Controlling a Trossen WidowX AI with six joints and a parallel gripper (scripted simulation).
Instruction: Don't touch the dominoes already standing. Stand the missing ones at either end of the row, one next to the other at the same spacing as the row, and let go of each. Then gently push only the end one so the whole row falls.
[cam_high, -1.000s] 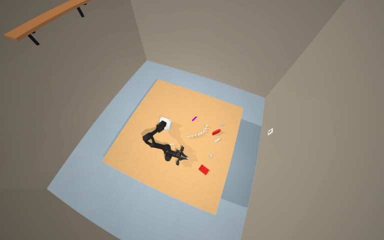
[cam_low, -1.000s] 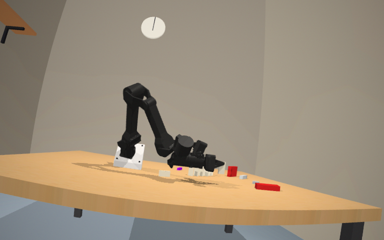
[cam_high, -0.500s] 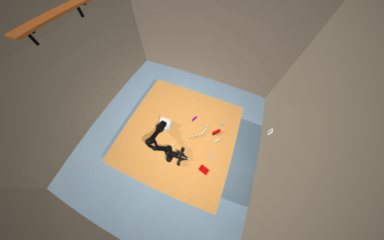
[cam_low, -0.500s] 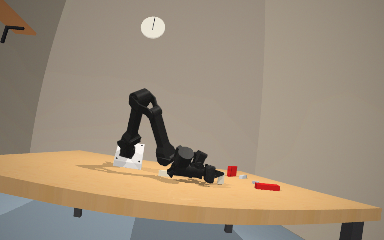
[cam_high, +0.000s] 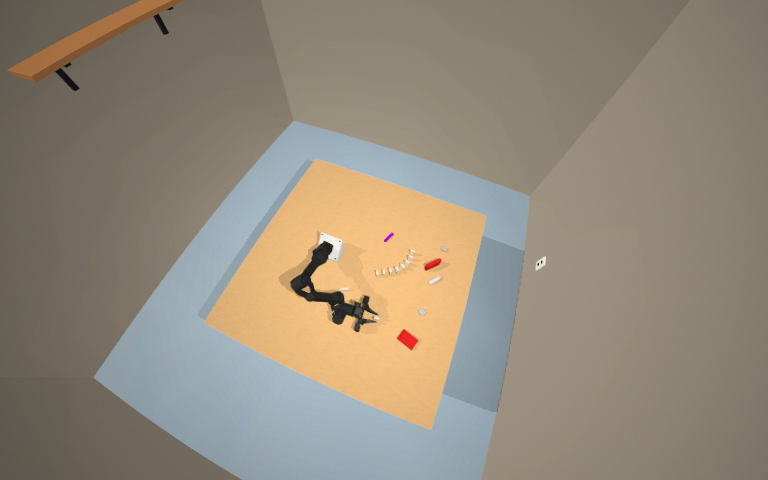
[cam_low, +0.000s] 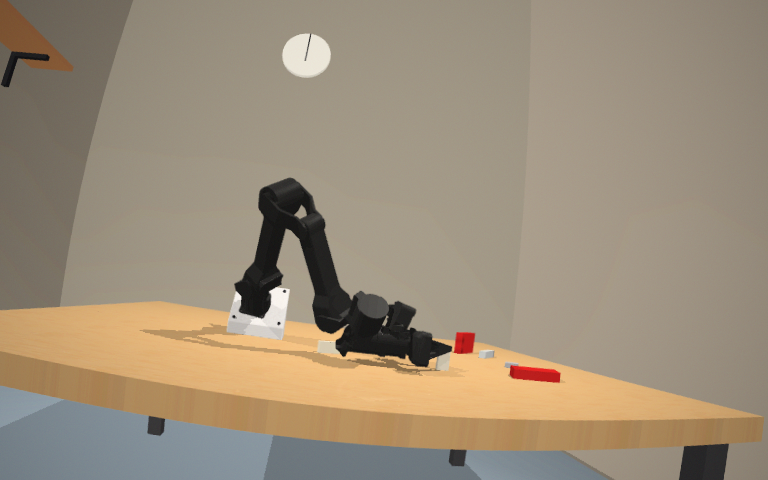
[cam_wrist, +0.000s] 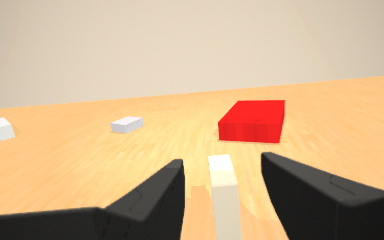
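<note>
A cream domino (cam_high: 376, 318) (cam_low: 442, 362) (cam_wrist: 225, 205) stands upright between the fingers of my gripper (cam_high: 376, 318) (cam_low: 448, 350) (cam_wrist: 221, 165). The gripper is open and low over the table, with a gap on both sides of the domino in the wrist view. The curved row of standing dominoes (cam_high: 397, 269) is well away from the gripper in the top view; the arm hides it in the exterior view. Another cream domino (cam_high: 344, 289) (cam_low: 327, 346) lies near the arm. A white block (cam_high: 434, 280) lies beyond the row; whether it is a domino is unclear.
A red box (cam_high: 407, 339) (cam_low: 534, 374) (cam_wrist: 252, 120) lies in front of the gripper. A small grey block (cam_high: 421, 311) (cam_wrist: 127, 124) lies left of it in the wrist view. A red bar (cam_high: 432, 264) (cam_low: 464, 343), another grey block (cam_high: 444, 249) and a purple bar (cam_high: 388, 237) lie around the row.
</note>
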